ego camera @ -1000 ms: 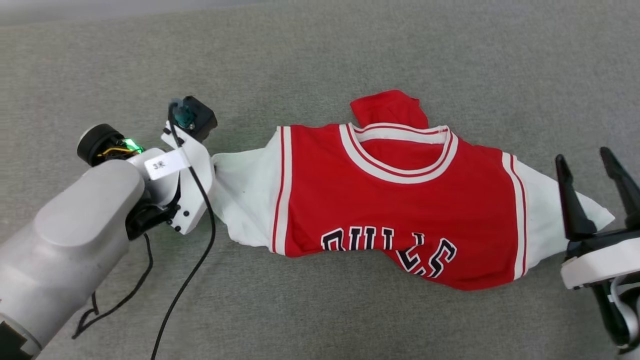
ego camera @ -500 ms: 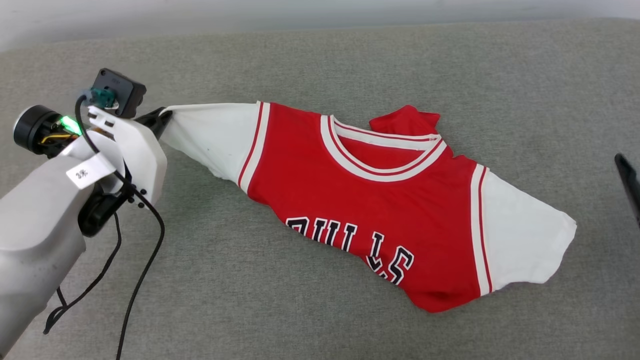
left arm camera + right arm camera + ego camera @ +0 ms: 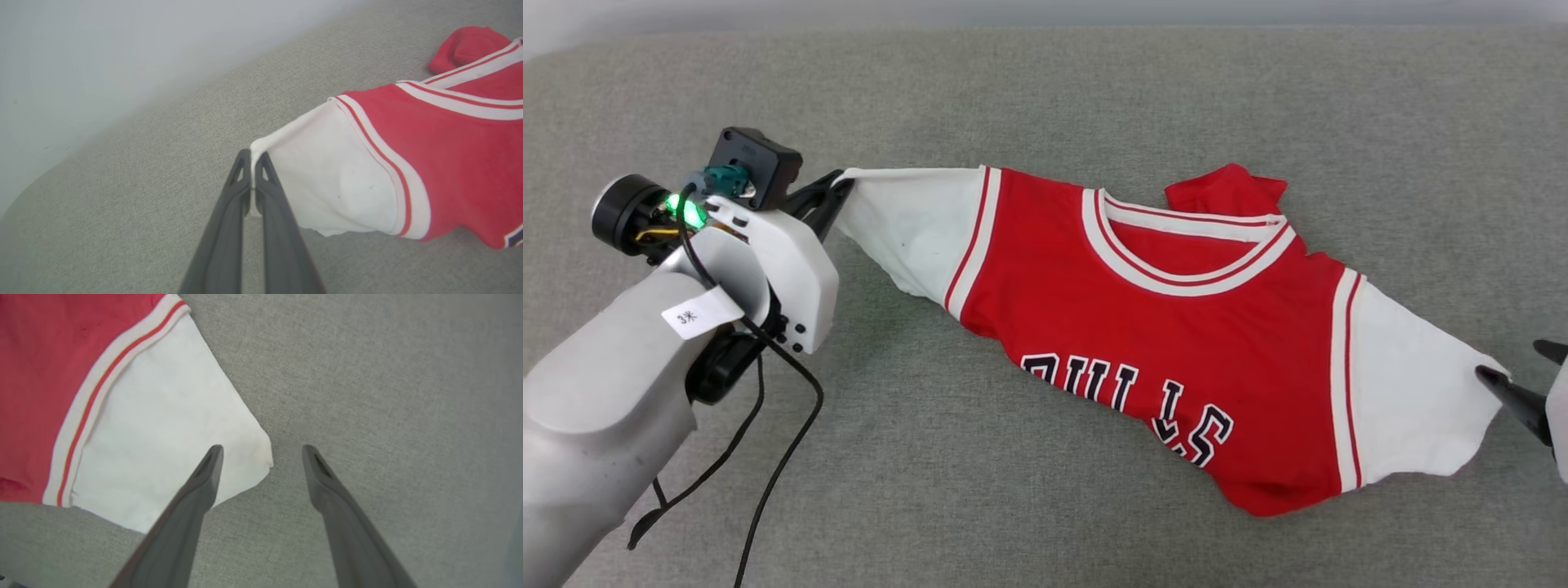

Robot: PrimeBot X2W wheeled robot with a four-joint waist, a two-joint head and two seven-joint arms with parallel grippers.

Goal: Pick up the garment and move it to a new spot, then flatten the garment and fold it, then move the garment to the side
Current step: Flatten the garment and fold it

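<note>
a: what's lying on the grey cloth surface (image 3: 1045, 90) right now?
b: the garment (image 3: 1176, 343) is lying across the middle of it, front up, slanting from upper left down to lower right in the head view. it's sagging and wrinkling, so i'm judging it soft, light and limp: it's going to be draping and bunching rather than holding any shape
a: and what are the arms doing?
b: the left gripper (image 3: 252, 161) is pinching the far corner of the left sleeve (image 3: 327, 179), fingers pressed together with white fabric caught between them. that corner is looking raised a little off the surface, though i'm not sure how high. the right gripper (image 3: 261, 451) is hovering at the tip of the right sleeve (image 3: 163, 424), fingers spread wide, one over the white corner and the other over bare grey, gripping nothing
a: where is it best to be taking hold?
b: at that free sleeve corner, i'm thinking, closing on the hem edge so both ends are pulling evenly and the garment is stretching flat. grabbing mid-panel is likely just bunching it
</note>
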